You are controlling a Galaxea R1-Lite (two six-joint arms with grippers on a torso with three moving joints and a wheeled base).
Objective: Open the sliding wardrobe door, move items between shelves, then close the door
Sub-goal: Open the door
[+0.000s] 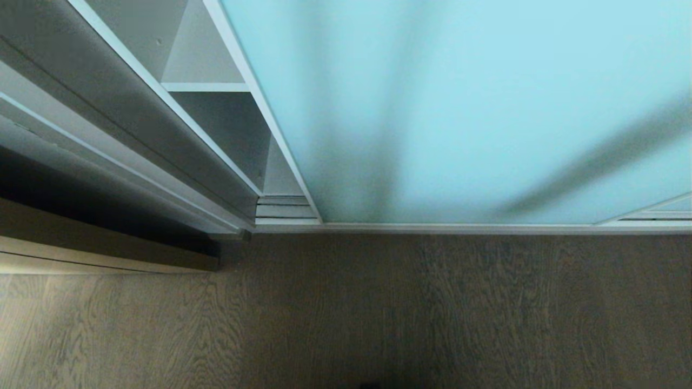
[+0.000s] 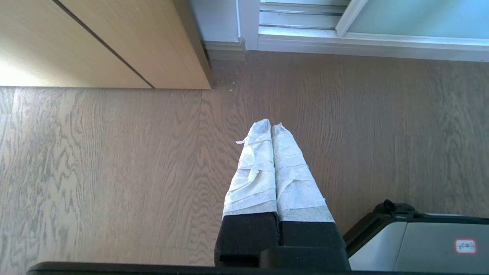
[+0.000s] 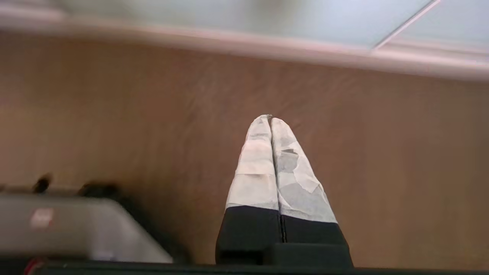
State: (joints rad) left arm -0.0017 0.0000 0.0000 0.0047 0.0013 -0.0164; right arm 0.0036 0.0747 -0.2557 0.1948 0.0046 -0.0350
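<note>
The sliding wardrobe door (image 1: 465,108), frosted pale aqua glass in a thin white frame, fills most of the head view. To its left a narrow gap shows white shelves (image 1: 204,86) with nothing visible on them. The items are out of view. Neither arm shows in the head view. My left gripper (image 2: 271,126) hangs over the wood floor, its white-wrapped fingers pressed together and holding nothing. My right gripper (image 3: 271,118) is also shut and empty, low over the floor in front of the door's bottom rail (image 3: 267,44).
A light wood cabinet (image 2: 114,42) stands left of the wardrobe. The bottom track (image 1: 465,228) runs along the grey-brown wood floor (image 1: 346,313). My own base (image 2: 424,244) shows beside the left gripper, and the same base (image 3: 76,229) appears beside the right one.
</note>
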